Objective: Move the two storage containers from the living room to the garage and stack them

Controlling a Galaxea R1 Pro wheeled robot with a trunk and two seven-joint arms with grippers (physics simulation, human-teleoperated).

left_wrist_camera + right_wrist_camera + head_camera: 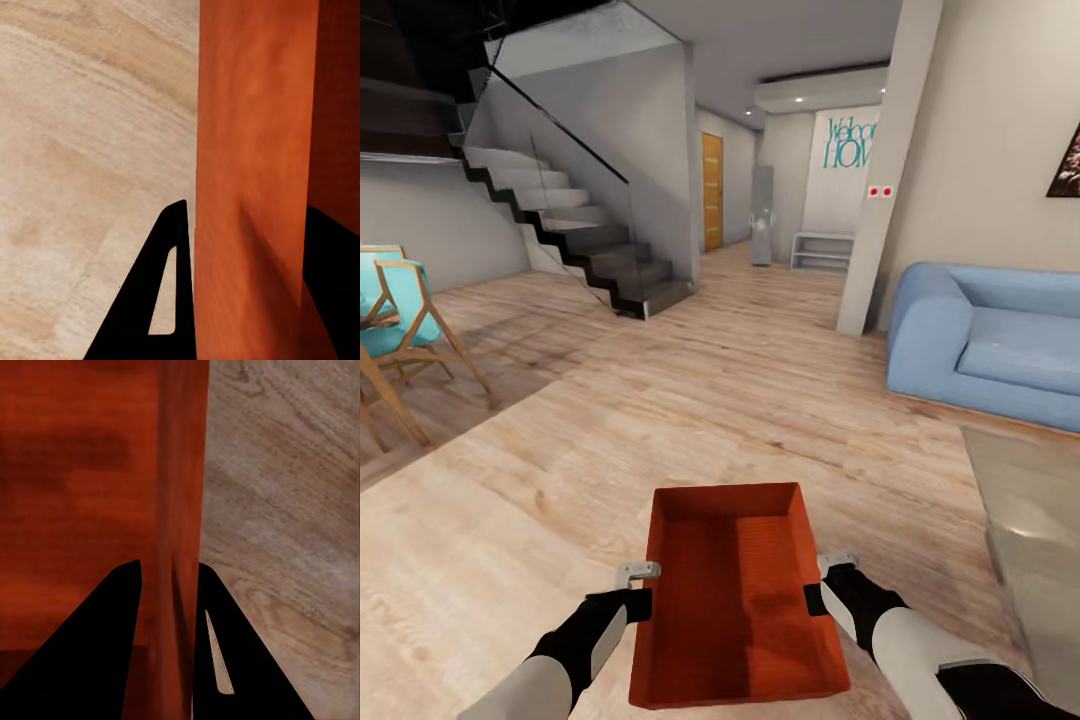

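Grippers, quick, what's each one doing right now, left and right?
Left gripper: shut on the left wall of the storage container.
Right gripper: shut on the container's right wall.

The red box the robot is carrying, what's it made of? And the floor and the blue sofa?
The storage container looks like red-stained wood: grain-streaked red-orange walls, thin and even. The floor looks like light wood planks, since grain lines and board seams show. The blue sofa seems soft and padded, probably fabric, with rounded puffy arms and no shine. It is a simulator render, so these are only looks.
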